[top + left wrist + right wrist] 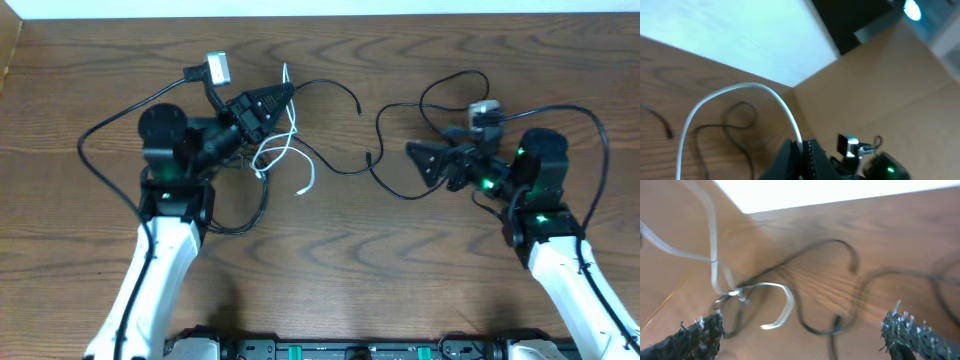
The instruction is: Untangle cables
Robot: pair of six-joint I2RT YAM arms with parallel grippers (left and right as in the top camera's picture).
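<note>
With the right gripper gaping beside the thin black cords snaking across the brown wooden table, the left gripper, farther back, was pinched shut on the looped thin white cord, apparently poised to lift it clear of the tangle.

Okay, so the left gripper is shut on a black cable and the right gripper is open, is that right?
Not quite. The left gripper is shut on the white cable, not a black one. The left wrist view shows the white cord arching over the table and running down into its shut jaws. The rest holds: the right gripper is open.
</note>
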